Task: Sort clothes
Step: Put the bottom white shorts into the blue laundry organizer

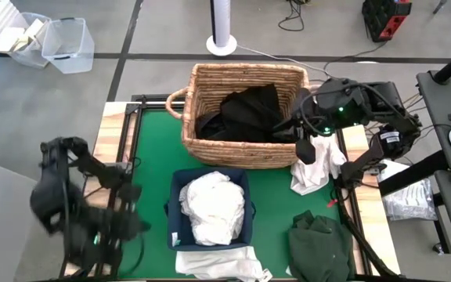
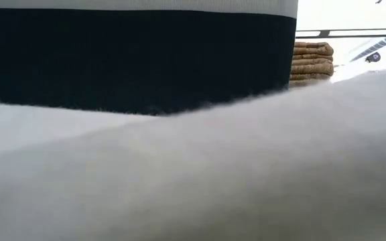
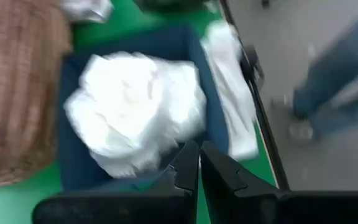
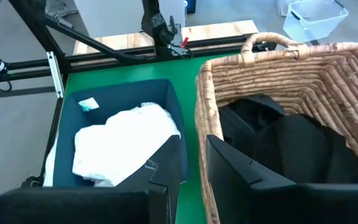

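A tan wicker basket (image 1: pixel 241 149) at the table's far middle holds black clothes (image 1: pixel 245 113), which also show in the right wrist view as black clothes (image 4: pixel 278 140). A navy bin (image 1: pixel 177 205) near the front holds white clothes (image 1: pixel 214 207). One white garment (image 1: pixel 315 168) lies crumpled by the basket's right end. Another white garment (image 1: pixel 218 266) lies at the near edge, and a dark green garment (image 1: pixel 319 247) lies at the near right. My right gripper (image 4: pixel 194 155) hovers open and empty at the basket's right end (image 1: pixel 307 147). My left gripper (image 3: pixel 199 163), shut and empty, hangs left of the bin (image 1: pixel 131 205).
The green mat (image 1: pixel 151 149) is bare left of the basket and bin. In the low view, white cloth (image 2: pixel 193 181) and the bin's wall (image 2: pixel 133 60) fill the picture. Plastic tubs (image 1: pixel 57 43) stand on the floor beyond. A person's legs (image 3: pixel 340 68) stand past the near edge.
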`<state>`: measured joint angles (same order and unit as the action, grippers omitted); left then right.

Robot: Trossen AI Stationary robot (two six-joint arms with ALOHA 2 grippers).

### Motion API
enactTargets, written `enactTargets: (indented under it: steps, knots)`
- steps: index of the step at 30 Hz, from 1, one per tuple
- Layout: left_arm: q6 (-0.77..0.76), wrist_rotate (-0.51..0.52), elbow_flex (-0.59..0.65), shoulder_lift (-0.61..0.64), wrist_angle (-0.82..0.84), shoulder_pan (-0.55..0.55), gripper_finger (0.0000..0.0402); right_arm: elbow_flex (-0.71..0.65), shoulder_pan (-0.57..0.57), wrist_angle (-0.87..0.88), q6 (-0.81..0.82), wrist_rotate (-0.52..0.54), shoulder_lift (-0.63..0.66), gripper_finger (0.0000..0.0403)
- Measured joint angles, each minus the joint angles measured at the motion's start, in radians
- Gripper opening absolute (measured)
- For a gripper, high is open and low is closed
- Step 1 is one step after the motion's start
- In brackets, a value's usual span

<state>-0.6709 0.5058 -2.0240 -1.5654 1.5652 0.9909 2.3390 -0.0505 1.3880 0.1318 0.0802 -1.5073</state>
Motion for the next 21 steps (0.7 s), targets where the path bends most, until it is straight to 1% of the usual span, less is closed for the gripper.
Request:
enactTargets:
  steps: [2, 4, 8, 11, 16, 21]
  knots:
    - [-0.018, 0.011, 0.037, -0.023, -0.018, 0.069, 0.0000, 0.000, 0.000, -0.006, 0.000, 0.000, -0.004, 0.0070]
    - [-0.041, 0.031, 0.070, -0.051, -0.053, 0.112, 0.0000, 0.000, 0.000, -0.019, -0.001, 0.002, -0.008, 0.0073]
    - [-0.126, 0.031, 0.107, -0.132, -0.071, 0.154, 0.0000, 0.000, 0.000, -0.034, -0.005, 0.002, -0.020, 0.0083]
    - [-0.142, 0.013, 0.115, -0.187, -0.092, 0.166, 0.0000, 0.000, 0.000, -0.037, -0.019, 0.002, -0.026, 0.0089]
    - [-0.107, 0.004, 0.087, -0.285, -0.116, 0.169, 0.0000, 0.000, 0.001, -0.039, -0.015, 0.003, -0.035, 0.0095]
    - [0.029, -0.025, 0.015, -0.379, -0.115, 0.167, 0.0000, 0.000, 0.003, -0.040, -0.014, 0.003, -0.039, 0.0093]
